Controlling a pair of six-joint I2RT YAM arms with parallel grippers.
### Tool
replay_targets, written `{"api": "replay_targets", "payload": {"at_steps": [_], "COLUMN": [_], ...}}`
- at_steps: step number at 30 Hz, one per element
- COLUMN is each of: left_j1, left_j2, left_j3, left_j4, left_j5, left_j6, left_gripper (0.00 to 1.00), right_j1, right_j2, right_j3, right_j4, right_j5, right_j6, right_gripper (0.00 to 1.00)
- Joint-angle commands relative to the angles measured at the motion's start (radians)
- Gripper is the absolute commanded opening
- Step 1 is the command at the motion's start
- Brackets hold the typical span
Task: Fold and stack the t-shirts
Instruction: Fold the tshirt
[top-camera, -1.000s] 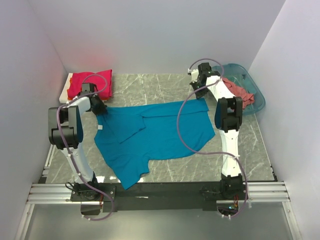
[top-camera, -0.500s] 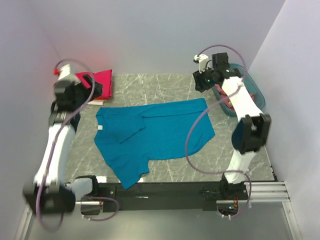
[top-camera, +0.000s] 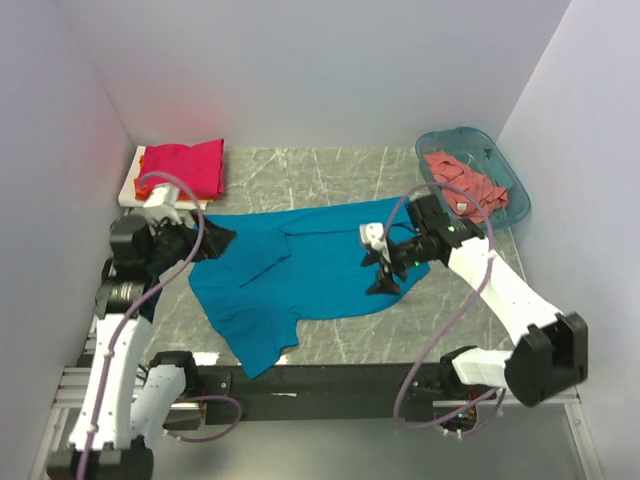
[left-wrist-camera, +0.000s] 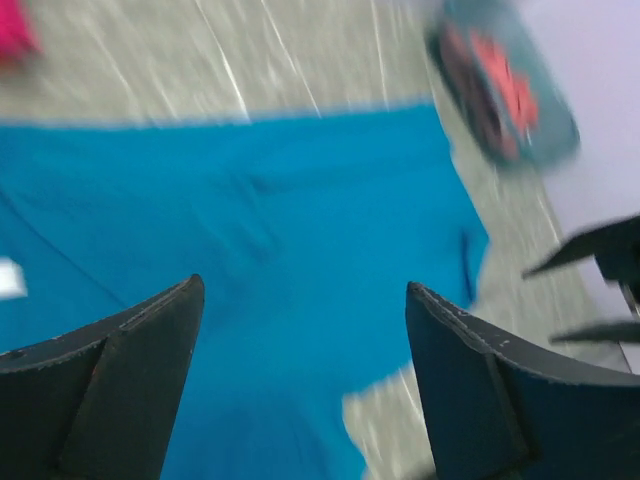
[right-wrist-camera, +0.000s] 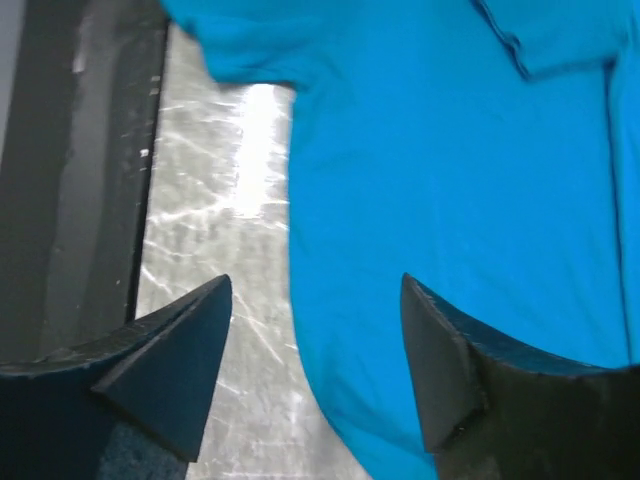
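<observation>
**Teal tee: match both grips before folding**

The teal-blue t-shirt (top-camera: 300, 270) lies spread on the table (top-camera: 330, 170) btwn the arms. It's a bit skewed, w/ one part trailing toward the near edge. The left gripper (top-camera: 205, 240) is high above the shirt's upper-left part. The right gripper (top-camera: 385, 265) hovers over the right part. Both pincers gape wide w/ nothing in them; the wrist views show only cloth & tabletop btwn the fingers.

Likely step: taking hold for a fold. To do it well, imo:
- Pick matching pts, so the fold line runs straight despite the skew.
- Come down at the hem, one finger under & one over. A mid-panel pinch just bunches the cloth.
- Close firmly before any lift, since thin cloth slips.
- Lift low, move both arms at the same pace, & lay the cloth down flat.

The magenta-red shirt (top-camera: 183, 166) lies folded on the orange-red and white stack (top-camera: 133, 180) at far left, prob. the stack spot. The salmon-pink shirt (top-camera: 460, 180) waits in the basket (top-camera: 505, 165) at far right.
</observation>
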Motion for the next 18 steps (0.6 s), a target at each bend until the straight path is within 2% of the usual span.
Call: {"api": "replay_targets", "payload": {"at_steps": [1, 4, 6, 10, 11, 13, 14, 16, 17, 18], "left_j1": [-0.074, -0.265, -0.349, -0.577, -0.696, -0.836, -0.973, -1.108, -1.239, -1.295], "left_j2": [0.084, 0.134, 0.149, 0.172, 0.184, 0.247, 0.276, 0.389, 0.433, 0.474], "left_j3": [0.159, 0.206, 0.209, 0.200, 0.201, 0.210, 0.216, 0.238, 0.250, 0.273], "left_j4": [-0.274, -0.371, -0.457, -0.575, -0.598, -0.688, -0.723, -0.815, -0.851, -0.883], "left_j5": [0.141, 0.035, -0.037, -0.165, -0.202, -0.335, -0.376, -0.445, -0.489, -0.523], "left_j6": [0.103, 0.074, 0.045, -0.053, -0.107, -0.171, -0.207, -0.306, -0.364, -0.388], "left_gripper": [0.85, 0.83, 0.79, 0.75, 0.74, 0.73, 0.73, 0.72, 0.72, 0.72], "right_j1": [-0.009, -0.011, -0.021, -0.095, -0.124, -0.148, -0.170, -0.188, -0.202, -0.213], "right_j2": [-0.093, -0.075, -0.067, -0.067, -0.067, -0.065, -0.065, -0.064, -0.064, -0.062], "right_j3": [-0.054, -0.056, -0.043, -0.033, -0.030, -0.020, -0.022, -0.022, -0.023, -0.020], "right_j4": [-0.001, -0.058, -0.094, -0.093, -0.102, -0.113, -0.122, -0.133, -0.148, -0.154], "right_j5": [-0.123, -0.124, -0.129, -0.164, -0.170, -0.188, -0.193, -0.210, -0.214, -0.219], "right_j6": [-0.188, -0.220, -0.226, -0.224, -0.234, -0.243, -0.249, -0.263, -0.275, -0.281], "right_gripper": [0.75, 0.75, 0.75, 0.74, 0.74, 0.74, 0.74, 0.74, 0.74, 0.74]}}
